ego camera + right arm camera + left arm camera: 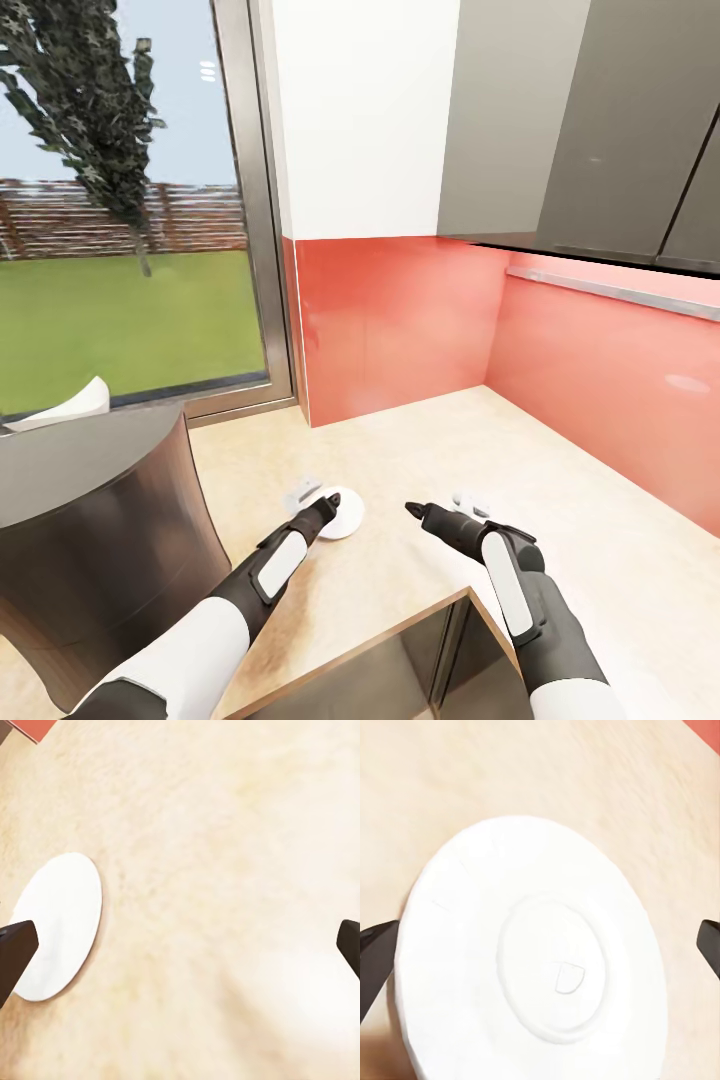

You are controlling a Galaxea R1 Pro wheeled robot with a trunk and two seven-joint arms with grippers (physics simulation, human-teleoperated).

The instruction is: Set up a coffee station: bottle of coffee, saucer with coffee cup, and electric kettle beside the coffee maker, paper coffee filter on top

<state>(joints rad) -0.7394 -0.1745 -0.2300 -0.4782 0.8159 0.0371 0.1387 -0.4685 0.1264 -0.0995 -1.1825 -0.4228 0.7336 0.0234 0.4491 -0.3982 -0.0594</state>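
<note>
Saucer [529, 960] looks thin, rigid, slippery and chippable, so I'd pinch its rim with my left gripper [540, 956], now spread wide above it.

Bright daylight via window [120, 200]; soft shadows — wrist views blurry, saucer [532, 960] washed out.

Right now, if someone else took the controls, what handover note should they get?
Left gripper: open, empty, just above the saucer.
Right gripper: open, empty, over bare countertop.
Done: the saucer lies flat on the countertop beside a large dark appliance, with something white on top; I cannot tell what either is.
Left: cup onto saucer; coffee bottle, kettle.
</note>
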